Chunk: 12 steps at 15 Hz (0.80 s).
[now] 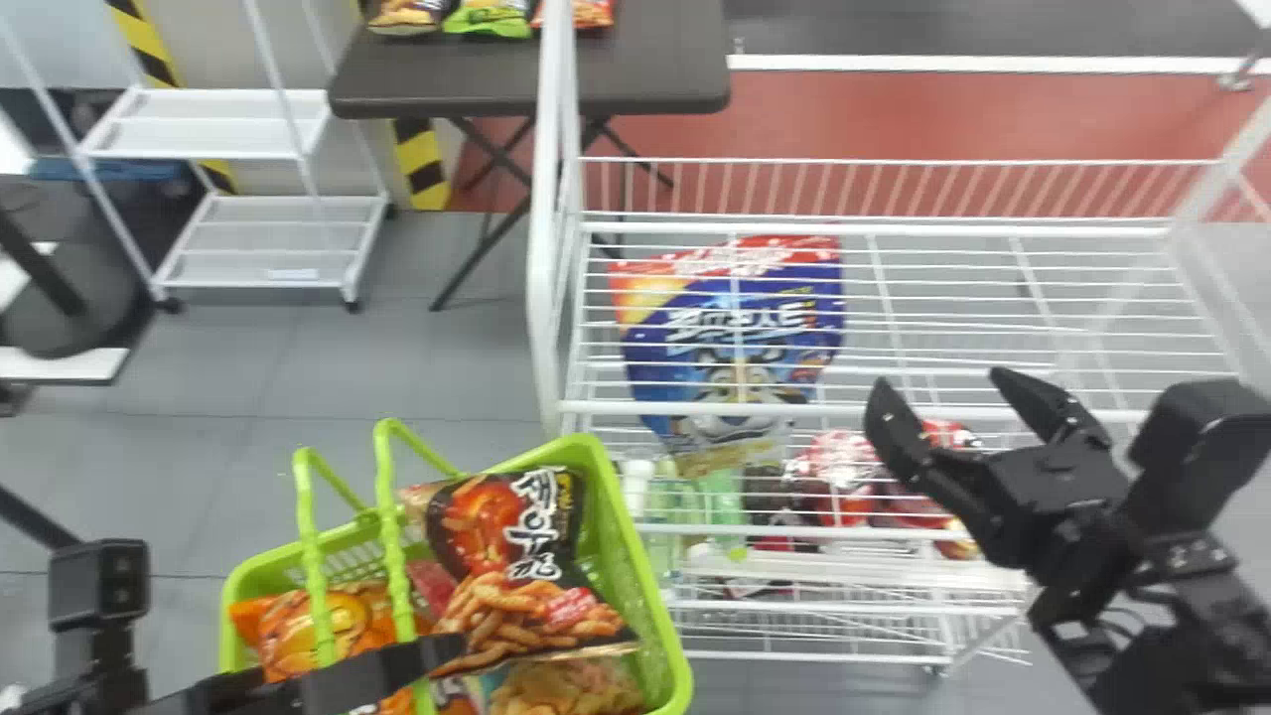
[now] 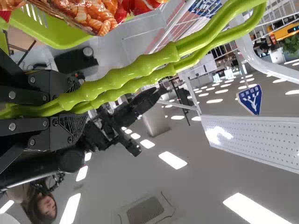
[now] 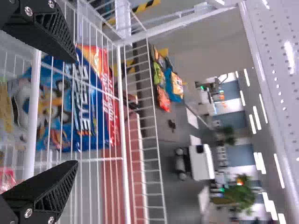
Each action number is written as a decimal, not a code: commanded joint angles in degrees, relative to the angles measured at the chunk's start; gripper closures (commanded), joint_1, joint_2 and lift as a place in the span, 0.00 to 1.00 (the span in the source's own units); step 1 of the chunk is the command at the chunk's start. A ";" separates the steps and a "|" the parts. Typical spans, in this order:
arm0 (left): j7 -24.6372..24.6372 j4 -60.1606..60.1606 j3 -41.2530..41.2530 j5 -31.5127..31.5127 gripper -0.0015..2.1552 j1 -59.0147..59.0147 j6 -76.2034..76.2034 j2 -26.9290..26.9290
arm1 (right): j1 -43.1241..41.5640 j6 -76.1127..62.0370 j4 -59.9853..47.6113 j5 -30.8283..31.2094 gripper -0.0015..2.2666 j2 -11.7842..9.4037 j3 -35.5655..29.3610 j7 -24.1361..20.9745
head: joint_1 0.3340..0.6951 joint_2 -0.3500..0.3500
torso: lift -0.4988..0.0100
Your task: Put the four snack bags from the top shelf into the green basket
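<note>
In the head view, my left gripper [image 1: 437, 660] is at the green basket [image 1: 650, 596]; the left wrist view has this gripper [image 2: 77, 106] shut on both green basket handles [image 2: 140, 67]. Inside the basket lie a black snack bag [image 1: 506, 566] on top, an orange bag [image 1: 323, 631] and a bag of pale chips [image 1: 566, 685]. My right gripper [image 1: 938, 402] stands open above the front part of the white wire top shelf [image 1: 894, 412], with nothing between its fingers. The right wrist view shows that gripper [image 3: 74, 112] with its fingers wide apart.
Below the top shelf's wires is a large blue and red bag [image 1: 735, 328], with red packs [image 1: 844, 477] and green bottles [image 1: 720, 497] lower down. A white post [image 1: 546, 248] rises behind the basket. A dark table [image 1: 655, 60] bearing snack bags stands farther back.
</note>
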 commanded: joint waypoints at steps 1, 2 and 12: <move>-0.57 -0.13 -0.08 -0.47 1.00 0.20 0.67 0.00 | 2.47 -2.82 1.92 6.34 0.01 0.21 -0.11 0.55 | 1.00 0.44 | 0.98; -0.57 -0.04 0.28 -0.39 1.00 0.37 0.50 -0.09 | 3.79 -4.40 1.83 6.87 0.01 0.21 -0.37 0.64 | 1.00 0.43 | 0.98; -0.57 -2.15 1.24 -0.65 1.00 0.11 1.90 -1.85 | 7.74 -23.21 5.61 6.69 0.01 0.21 -1.43 2.58 | 1.00 0.42 | 0.98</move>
